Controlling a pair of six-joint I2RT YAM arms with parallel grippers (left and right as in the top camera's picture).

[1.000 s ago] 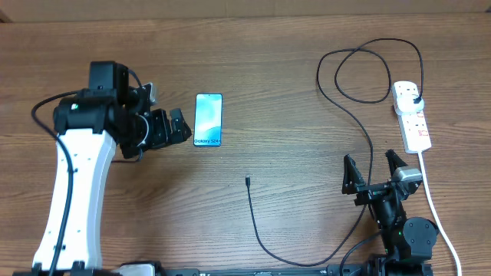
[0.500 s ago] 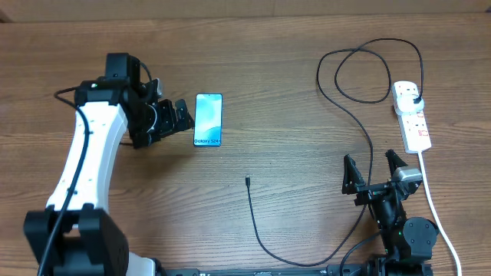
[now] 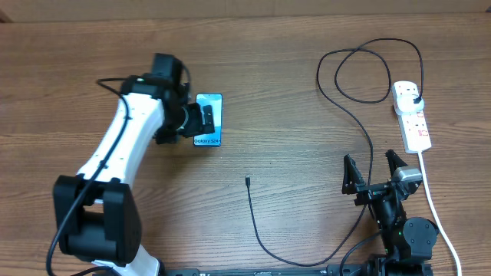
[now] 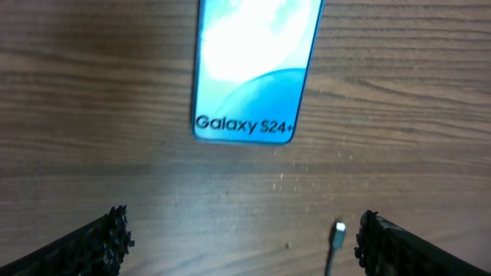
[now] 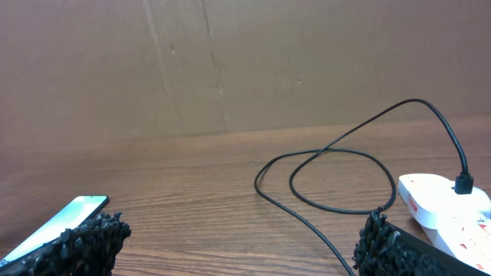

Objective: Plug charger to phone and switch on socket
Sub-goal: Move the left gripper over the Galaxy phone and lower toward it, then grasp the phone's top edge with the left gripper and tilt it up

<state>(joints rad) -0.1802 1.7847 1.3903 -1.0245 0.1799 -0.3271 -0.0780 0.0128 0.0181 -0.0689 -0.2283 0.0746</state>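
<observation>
Left tool point(image 4: 244, 244), jaws wide and empty, hovers above the phone point(image 4: 253, 69), flat on the table point(image 3: 307, 46), screen reading "Galaxy S24+"; the charger point(image 3: 252, 211) lies loose right of it; right tool point(image 3: 374, 170) gapes empty near the socket point(image 3: 412, 115)

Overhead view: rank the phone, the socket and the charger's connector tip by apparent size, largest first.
1. socket and phone: they look about alike, and the left pincer covers part of the phone, so unranked.
2. connector tip: by far the smallest.
</observation>
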